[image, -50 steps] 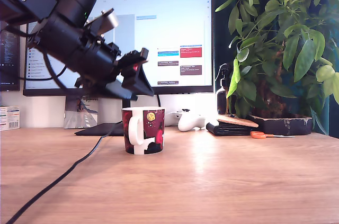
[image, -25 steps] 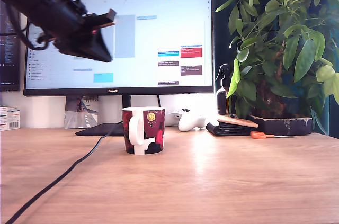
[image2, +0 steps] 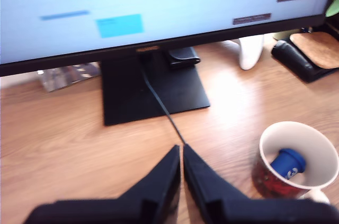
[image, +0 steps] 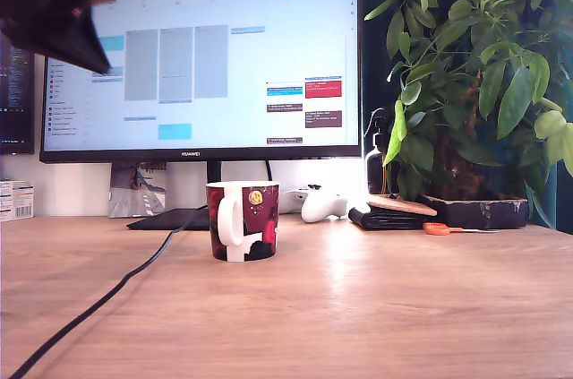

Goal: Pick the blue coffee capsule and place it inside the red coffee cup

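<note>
Blue plastic is seen inside the red coffee cup (image2: 297, 161): the blue coffee capsule (image2: 288, 162) lies tilted against the white inner wall, with part of a white mark visible on its side. The cup is stood upright on the wooden desk (image: 376, 307), in front of the monitor (image: 201, 56), and its white handle is turned toward the exterior view's left. The capsule is hidden by the cup wall in the exterior view and is shown only by the wrist view.

The gripper (image2: 181, 156) is held high above the desk, well apart from the cup, and is seen at the upper edge of the exterior view's left. Its two black fingers (image2: 161, 179) are brought together with only a thin slit between the tips, and nothing is held between them.

A black cable (image: 98, 303) is laid across the desk from the monitor stand (image2: 151, 89) toward the exterior view's lower left. Behind the cup, on the exterior view's right, a white game controller (image: 320, 205), a dark wallet (image: 385, 218) topped with a cork coaster (image: 401, 205), and orange-handled scissors (image: 439, 228) are placed. A leafy potted plant (image: 474, 74) is set at the far right of that view.
</note>
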